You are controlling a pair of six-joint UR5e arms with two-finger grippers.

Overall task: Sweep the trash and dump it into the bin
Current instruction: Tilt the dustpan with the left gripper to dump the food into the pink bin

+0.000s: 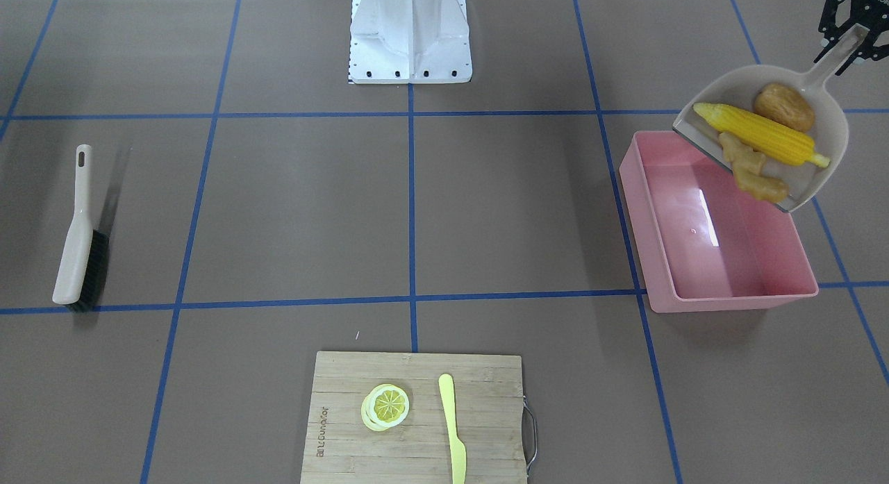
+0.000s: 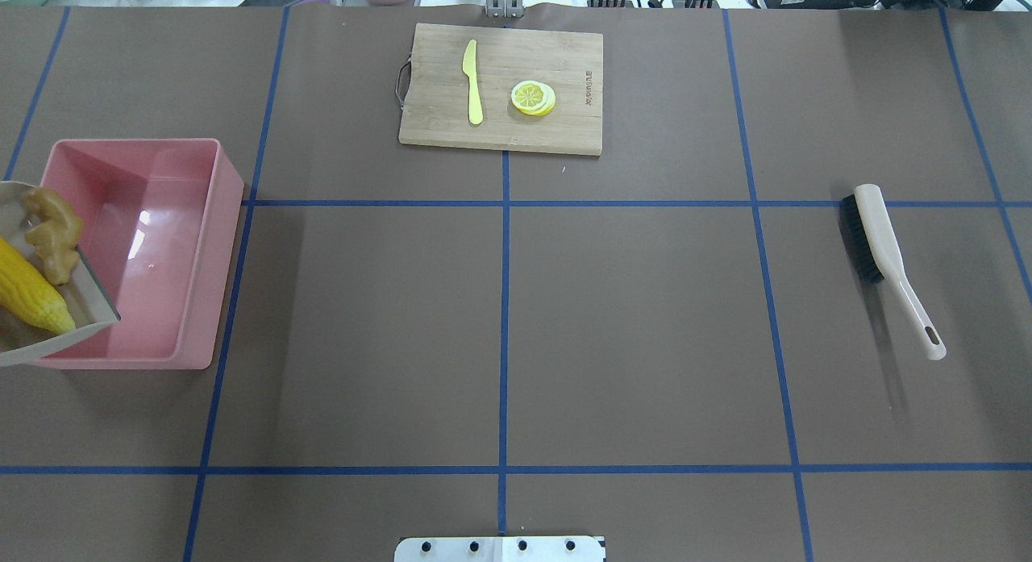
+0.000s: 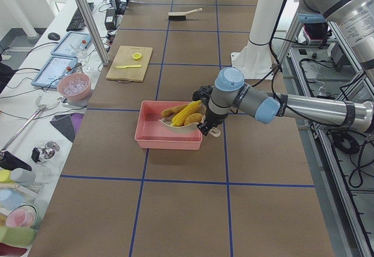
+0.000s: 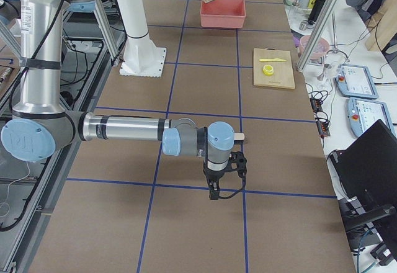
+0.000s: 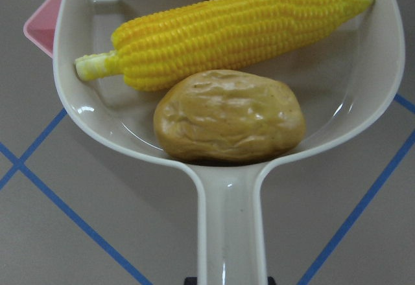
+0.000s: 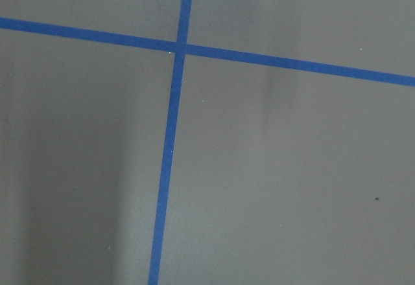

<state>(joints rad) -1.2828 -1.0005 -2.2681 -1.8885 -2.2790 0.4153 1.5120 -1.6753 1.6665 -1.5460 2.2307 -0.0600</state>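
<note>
Tilting too fast could roll corn [image 1: 760, 133] sideways past bin [image 1: 729, 300] rim onto surface [image 1: 486, 213]; it lies crosswise near dustpan [image 1: 830, 119] lip. Your left tool [image 1: 844, 43] pinches dustpan handle, lip hanging over bin edge. Corn, ginger [image 1: 753, 175], potato [image 1: 783, 106] all in dustpan, none in bin. Wrist view shows potato against handle; overhead crops it out. Right tool [image 4: 223, 183]: spread wide open.

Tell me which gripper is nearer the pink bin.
Left. The left gripper holds the dustpan by its handle beside the pink bin; the right gripper hangs over the table far from it.
</note>
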